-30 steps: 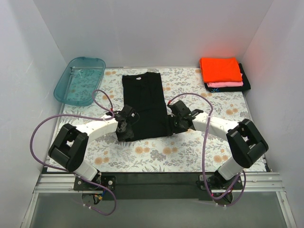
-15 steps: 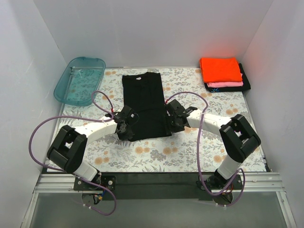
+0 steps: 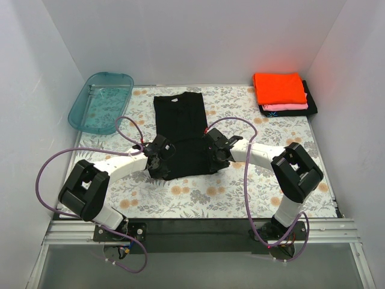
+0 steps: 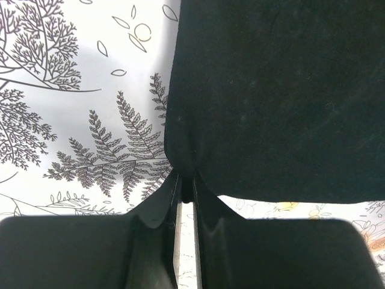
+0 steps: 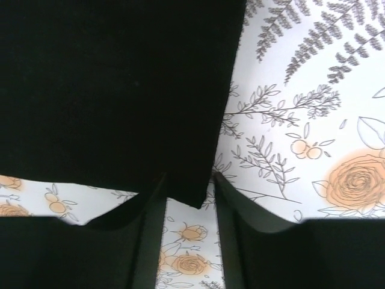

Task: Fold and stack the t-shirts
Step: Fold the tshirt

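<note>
The large black t-shirt lies folded into a long strip on the floral table, collar at the far end. My left gripper is shut on its near left corner; in the left wrist view the cloth is pinched between the jaws. My right gripper is at the near right corner. In the right wrist view its jaws stand apart around the corner of the cloth. The orange shirt tops a folded stack at the back right, over the pink one and the black one with a light-blue mark.
A teal see-through tub sits at the back left corner. The floral table is walled in white on three sides. Purple cables loop over both arms.
My right gripper has moved down and closed in on the shirt's near right corner. My left gripper has stayed at the near left corner.
</note>
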Motion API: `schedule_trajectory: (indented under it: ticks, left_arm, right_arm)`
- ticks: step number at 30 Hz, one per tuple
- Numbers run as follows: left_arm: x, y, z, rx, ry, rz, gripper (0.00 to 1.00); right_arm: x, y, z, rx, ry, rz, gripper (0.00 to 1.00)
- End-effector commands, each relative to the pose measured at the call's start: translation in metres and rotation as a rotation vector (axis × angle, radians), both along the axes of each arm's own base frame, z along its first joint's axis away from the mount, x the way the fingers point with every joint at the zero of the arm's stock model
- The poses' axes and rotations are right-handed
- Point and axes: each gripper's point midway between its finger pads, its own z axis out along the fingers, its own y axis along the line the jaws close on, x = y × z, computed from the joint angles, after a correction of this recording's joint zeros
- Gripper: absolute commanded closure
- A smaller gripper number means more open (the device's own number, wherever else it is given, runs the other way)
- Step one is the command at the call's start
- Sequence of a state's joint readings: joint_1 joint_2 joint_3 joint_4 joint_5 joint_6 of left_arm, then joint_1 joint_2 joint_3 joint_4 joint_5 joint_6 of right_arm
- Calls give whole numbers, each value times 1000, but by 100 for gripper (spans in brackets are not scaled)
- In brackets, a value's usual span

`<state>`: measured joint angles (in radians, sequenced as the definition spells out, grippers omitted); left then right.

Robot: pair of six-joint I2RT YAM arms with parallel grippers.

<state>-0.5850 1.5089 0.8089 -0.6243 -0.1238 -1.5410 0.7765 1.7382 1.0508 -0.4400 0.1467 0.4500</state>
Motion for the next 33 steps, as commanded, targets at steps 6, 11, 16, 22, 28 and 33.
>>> schedule_trajectory:
  ticks: [6, 11, 16, 22, 28, 33]
  left_arm:
    - [-32, 9, -7, 25, 109, -26, 100]
    - [-41, 4, 5, -10, 145, -59, 100]
    - [-95, -11, 35, -184, 237, -126, 100]
    - [-163, -6, 65, -289, 360, -140, 100]
    - [-143, -12, 108, -311, 256, -124, 100]
    - [-92, -20, 122, -277, 130, -96, 100]
  right_arm:
    - [-69, -38, -59, -161, 300, 24, 91]
    - [-79, -50, -50, -184, 315, 53, 99]
    - [-125, -66, -20, -171, 407, 197, 99]
    - [-180, -101, 19, -159, 505, 235, 99]
    - [-150, -98, 75, -168, 405, 246, 99]
    - [-84, -75, 108, -143, 283, 239, 99]
